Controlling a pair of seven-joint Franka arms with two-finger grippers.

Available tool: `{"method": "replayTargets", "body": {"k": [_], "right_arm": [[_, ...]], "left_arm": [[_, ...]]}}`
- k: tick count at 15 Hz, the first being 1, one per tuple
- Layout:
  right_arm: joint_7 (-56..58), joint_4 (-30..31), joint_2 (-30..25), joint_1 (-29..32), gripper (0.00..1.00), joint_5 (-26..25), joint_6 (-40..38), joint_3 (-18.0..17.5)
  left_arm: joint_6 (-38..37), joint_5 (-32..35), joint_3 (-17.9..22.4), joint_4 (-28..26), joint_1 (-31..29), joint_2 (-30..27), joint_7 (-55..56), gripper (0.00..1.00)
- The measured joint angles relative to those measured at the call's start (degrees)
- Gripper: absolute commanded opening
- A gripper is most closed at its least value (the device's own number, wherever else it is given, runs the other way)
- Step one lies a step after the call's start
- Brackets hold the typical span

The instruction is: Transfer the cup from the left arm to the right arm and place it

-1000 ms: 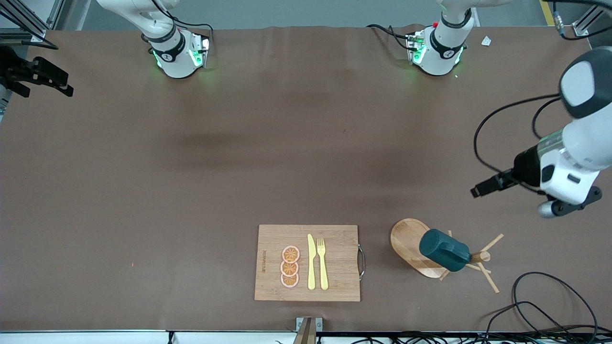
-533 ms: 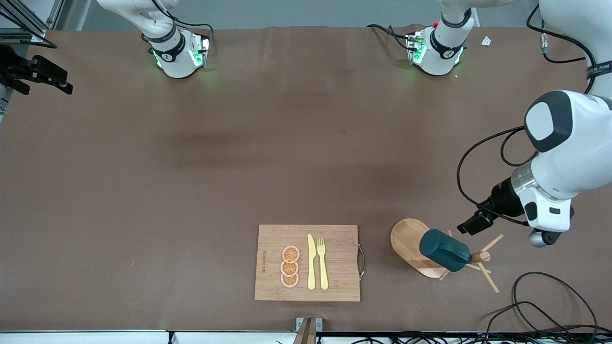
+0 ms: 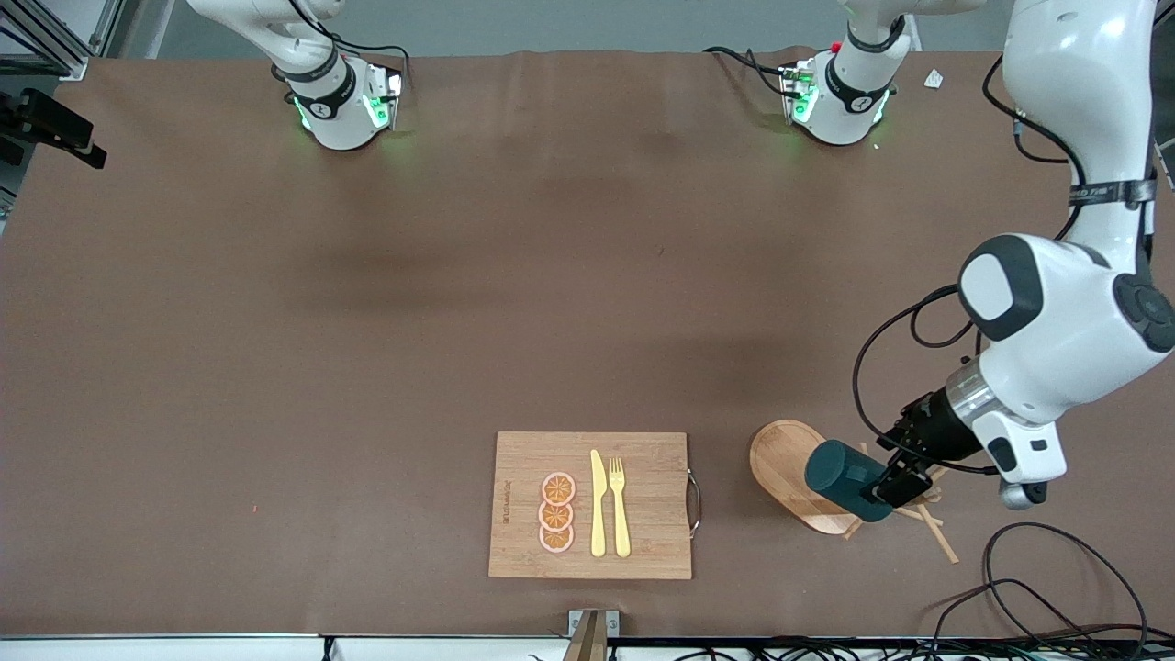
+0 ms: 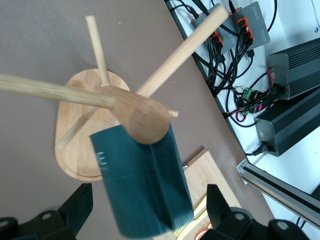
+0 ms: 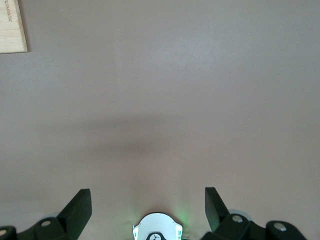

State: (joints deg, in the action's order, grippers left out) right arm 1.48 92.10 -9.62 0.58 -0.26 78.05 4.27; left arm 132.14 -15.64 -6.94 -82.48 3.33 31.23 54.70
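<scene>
Brown table is all the right wrist view shows under the right gripper [image 5: 147,205], apart from a board corner and a white arm base. Its fingers are spread wide with nothing between them. In the front view this gripper is half cut off at the frame's edge by the right arm's end of the table, a little farther out than a second ago. That arm waits.

Next comes the board [image 3: 652,477], with orange slices [image 3: 556,512], a knife [image 3: 597,503] and a fork [image 3: 620,505], all unmoved.

Beside it, toward the left arm's end, the cup [image 3: 844,476] hangs tilted on the rack [image 3: 778,464], exactly as before.

The real change is the left arm. Over the last second it swung down from above bare table, and the left gripper [image 3: 895,482] now sits at the rack's top, right against the cup. Its fingers are released, standing either side of the cup in the wrist view and not yet pinching it. I judge the approach is nearly finished and closing on the cup comes next, so handover and placing remain.

The gripper hides the rack's post in the front view. The cup's handle, its mouth and the peg carrying it cannot be made out, so I cannot tell how freely it will lift off.
</scene>
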Motion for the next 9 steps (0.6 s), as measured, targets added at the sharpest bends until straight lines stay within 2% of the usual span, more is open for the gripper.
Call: {"method": "replayTargets", "body": {"k": [9], "right_arm": [[1.58,0.08,-0.58,-2.61,1.0,0.04,-0.45,-0.83]], "left_arm": [[0.41,-4.89,0.08,0.57,-0.23,1.67,1.95,1.0]]}}
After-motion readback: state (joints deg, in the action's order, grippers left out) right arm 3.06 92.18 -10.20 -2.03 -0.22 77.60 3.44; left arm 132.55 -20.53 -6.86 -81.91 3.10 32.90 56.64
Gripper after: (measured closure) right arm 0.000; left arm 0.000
